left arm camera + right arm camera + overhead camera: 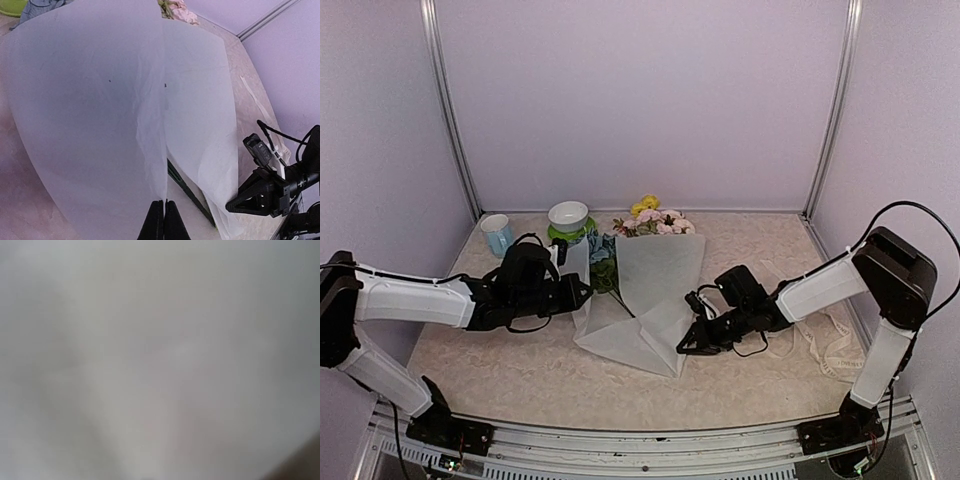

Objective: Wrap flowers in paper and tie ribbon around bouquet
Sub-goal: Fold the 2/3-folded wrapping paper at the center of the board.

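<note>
The paper [655, 300] is frosted translucent white; the flowers [665, 222] mix pink roses, yellow blooms, a blue-teal cluster and green leaves. The table [520, 350] is beige with marbled mottling, the cup [497, 234] pale blue, the bowl [568, 214] white.

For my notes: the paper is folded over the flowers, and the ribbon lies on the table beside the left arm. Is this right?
No. The ribbon lies beside the right arm, as the top view shows. The paper is not yet folded over the flowers.
</note>
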